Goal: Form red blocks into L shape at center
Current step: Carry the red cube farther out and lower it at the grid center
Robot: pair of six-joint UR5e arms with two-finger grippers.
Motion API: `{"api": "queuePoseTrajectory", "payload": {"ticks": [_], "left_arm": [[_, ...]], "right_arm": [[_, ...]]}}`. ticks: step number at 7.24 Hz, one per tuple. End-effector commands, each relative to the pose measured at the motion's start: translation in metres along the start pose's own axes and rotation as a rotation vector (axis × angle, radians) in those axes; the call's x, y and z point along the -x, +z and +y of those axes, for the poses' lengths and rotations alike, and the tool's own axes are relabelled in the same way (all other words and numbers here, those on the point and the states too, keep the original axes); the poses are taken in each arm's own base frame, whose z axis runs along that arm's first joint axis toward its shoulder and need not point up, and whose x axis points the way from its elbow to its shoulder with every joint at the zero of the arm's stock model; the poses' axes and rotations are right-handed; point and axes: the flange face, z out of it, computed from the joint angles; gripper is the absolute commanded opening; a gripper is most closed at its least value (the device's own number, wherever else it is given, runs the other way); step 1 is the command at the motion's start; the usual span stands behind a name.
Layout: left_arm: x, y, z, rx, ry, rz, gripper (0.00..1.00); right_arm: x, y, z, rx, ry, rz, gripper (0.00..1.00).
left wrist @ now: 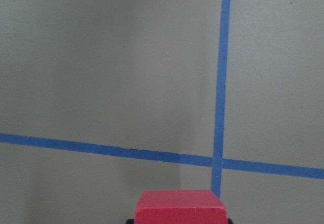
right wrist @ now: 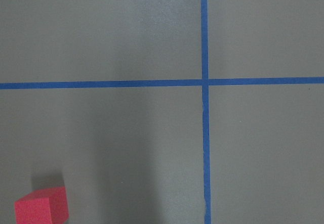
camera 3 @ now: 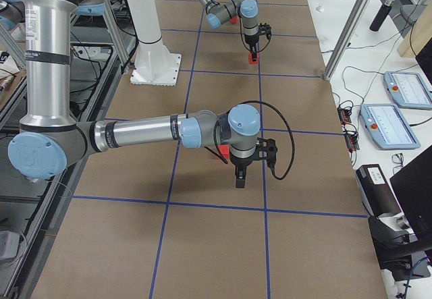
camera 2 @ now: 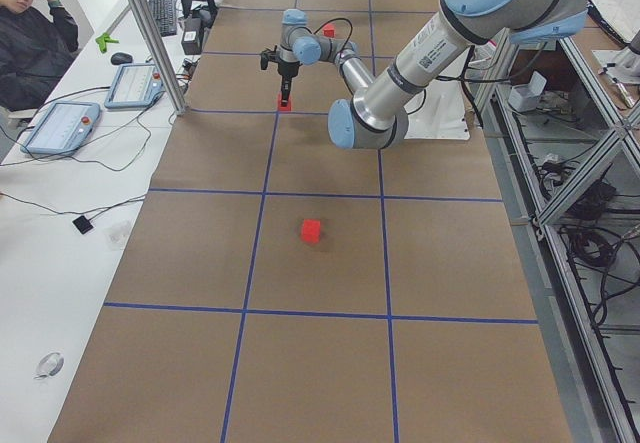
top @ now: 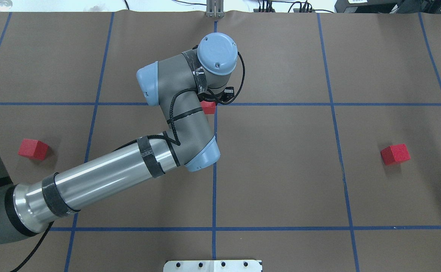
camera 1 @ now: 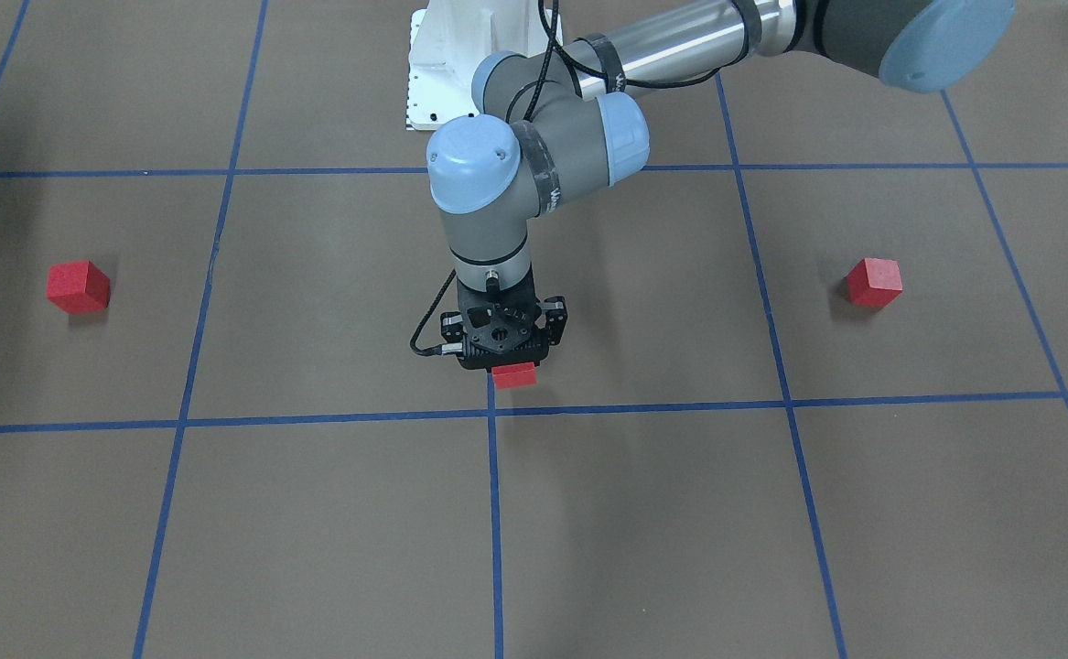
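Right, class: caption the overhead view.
Left arm reaches over one red block at the center; two others sit far apart.

The left gripper (camera 1: pixel 503 355) hides all but 1 edge of the centre block (camera 1: pixel 513 375), and its fingers are hidden from above; the wrist view crops that block at the bottom. The right gripper (camera 3: pixel 239 181) shows only side-on, jaws unreadable. Its arm (camera 3: pixel 142 133) covers half the right block (camera 3: pixel 222 152).

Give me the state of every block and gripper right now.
Left gripper: shut on held block.
Held block: gripped, beside center crossing.
Left block: lying free, untouched.
Right block: lying free, untouched.
Right gripper: cannot tell if open or shut.
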Motion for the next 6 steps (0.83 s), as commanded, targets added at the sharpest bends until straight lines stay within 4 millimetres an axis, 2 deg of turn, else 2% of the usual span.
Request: {"api": "queuePoseTrajectory", "payload": {"ticks": [1,3,6], "left_arm": [[-0.008,0.009,0.007,0.003,0.017,0.02,0.0],[-0.009,0.027,0.004,-0.009,0.015,0.05,0.0],[-0.009,0.027,0.004,-0.007,0.014,0.05,0.0]], "right_arm": [[0.005,-0.005,0.0,-0.009,-0.008,-0.004,0.99],[0.005,-0.005,0.0,-0.009,-0.01,-0.004,0.99],[0.004,-0.004,0.0,-0.008,-0.009,-0.002,0.99]]}}
